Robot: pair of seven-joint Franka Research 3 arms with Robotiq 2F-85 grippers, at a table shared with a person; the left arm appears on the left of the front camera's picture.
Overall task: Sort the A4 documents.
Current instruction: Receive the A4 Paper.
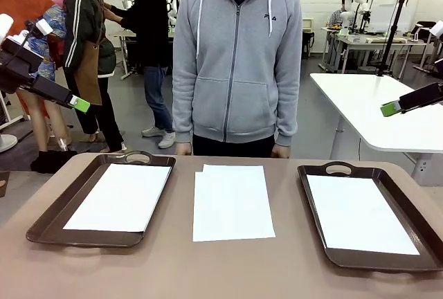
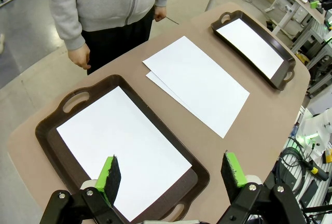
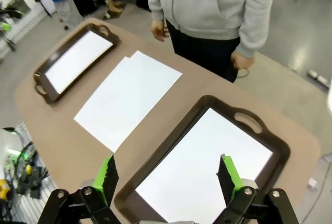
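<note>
Two white A4 documents [image 1: 232,202] lie overlapped on the brown table between two dark brown trays; they also show in the wrist views [image 2: 199,81] [image 3: 127,97]. Another sheet [image 1: 121,197] lies flat in the left tray [image 1: 48,216], and one more sheet [image 1: 360,214] in the right tray [image 1: 309,195]. My left gripper [image 1: 77,103] hangs open high above the left tray's sheet [image 2: 122,146], its own view showing the jaws wide apart [image 2: 171,172]. My right gripper [image 1: 392,108] is open too, high over the right tray's sheet [image 3: 207,167], empty [image 3: 168,175].
A person in a grey hoodie [image 1: 237,57] stands at the table's far edge, hands down at the sides. A white table [image 1: 374,105] stands behind at the right. Other people stand farther back on the left.
</note>
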